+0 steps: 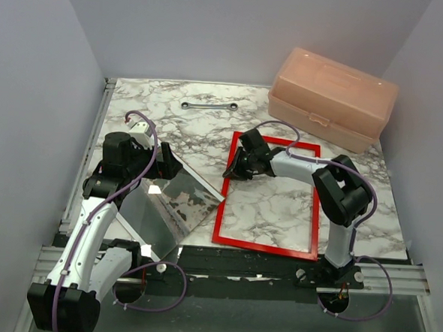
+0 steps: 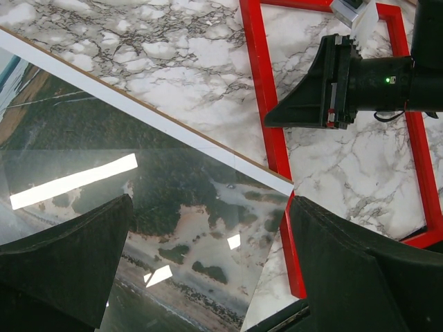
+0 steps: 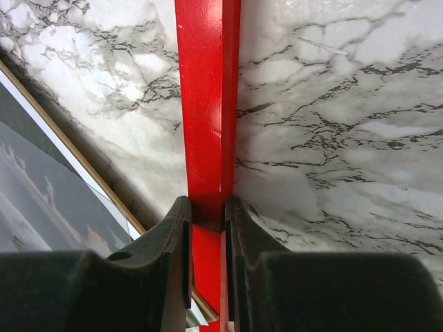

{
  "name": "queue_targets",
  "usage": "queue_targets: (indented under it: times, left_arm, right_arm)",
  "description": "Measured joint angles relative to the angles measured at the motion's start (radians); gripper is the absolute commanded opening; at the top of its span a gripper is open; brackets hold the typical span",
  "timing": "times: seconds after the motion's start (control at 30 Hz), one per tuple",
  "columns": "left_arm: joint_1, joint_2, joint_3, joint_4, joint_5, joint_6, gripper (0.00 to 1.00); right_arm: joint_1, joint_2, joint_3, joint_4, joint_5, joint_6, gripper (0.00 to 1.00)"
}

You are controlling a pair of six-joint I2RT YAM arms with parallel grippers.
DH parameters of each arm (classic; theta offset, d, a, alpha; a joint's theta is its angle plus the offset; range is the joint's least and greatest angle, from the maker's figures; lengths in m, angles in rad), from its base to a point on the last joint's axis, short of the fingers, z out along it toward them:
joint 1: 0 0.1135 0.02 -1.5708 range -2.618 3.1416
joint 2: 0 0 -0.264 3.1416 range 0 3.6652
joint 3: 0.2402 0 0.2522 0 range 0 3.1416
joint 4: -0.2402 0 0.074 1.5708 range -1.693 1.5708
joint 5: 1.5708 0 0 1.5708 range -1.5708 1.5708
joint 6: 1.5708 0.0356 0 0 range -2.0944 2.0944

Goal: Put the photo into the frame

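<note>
The red frame [image 1: 265, 246] lies flat on the marble table at centre right. My right gripper [image 1: 232, 169] is shut on its left bar; in the right wrist view the two jaws [image 3: 206, 207] pinch the red bar [image 3: 204, 83] from both sides. The photo [image 1: 193, 202], grey-green with a white edge, lies to the left of the frame, its corner touching the bar. A clear reflective pane [image 2: 83, 187] lies over part of it. My left gripper [image 1: 164, 165] is open and hovers well above the photo [image 2: 138, 131], its fingers [image 2: 62, 263] spread wide.
A pink plastic box [image 1: 333, 97] stands at the back right. A metal wrench [image 1: 209, 105] lies at the back centre. A thin brown board edge [image 2: 138, 104] shows under the photo. Grey walls close in the left, back and right sides.
</note>
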Motion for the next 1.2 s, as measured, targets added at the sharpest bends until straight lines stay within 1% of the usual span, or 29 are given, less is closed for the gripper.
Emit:
queue_targets:
  times: [0.07,0.17,0.4,0.57,0.73,0.97,1.07,1.2]
  left_arm:
    - [0.0,0.0,0.0,0.0,0.0,0.0,0.98]
    - [0.0,0.0,0.0,0.0,0.0,0.0,0.98]
    - [0.0,0.0,0.0,0.0,0.0,0.0,0.99]
    - [0.0,0.0,0.0,-0.001,-0.001,0.0,0.99]
    - [0.0,-0.007,0.0,-0.001,0.0,-0.001,0.98]
    - [0.0,-0.009,0.0,0.002,0.026,-0.012,0.98]
    - [-0.004,-0.032,-0.023,0.043,0.08,-0.051,0.99]
    - [-0.035,-0.088,-0.115,0.145,0.182,-0.158,0.99]
  right_arm:
    - [0.0,0.0,0.0,-0.002,0.007,-0.001,0.05]
    - [0.002,-0.008,0.0,-0.013,0.031,-0.01,0.03]
    - [0.003,-0.072,0.001,-0.136,0.141,-0.068,0.02]
    - [0.002,-0.164,0.001,-0.184,0.18,-0.114,0.02]
    - [0.002,-0.254,0.001,-0.185,0.164,-0.132,0.02]
    - [0.002,-0.337,-0.001,-0.148,0.071,-0.118,0.02]
    - [0.002,-0.361,-0.005,-0.132,0.039,-0.105,0.01]
    - [0.002,-0.388,-0.025,-0.1,0.0,-0.08,0.01]
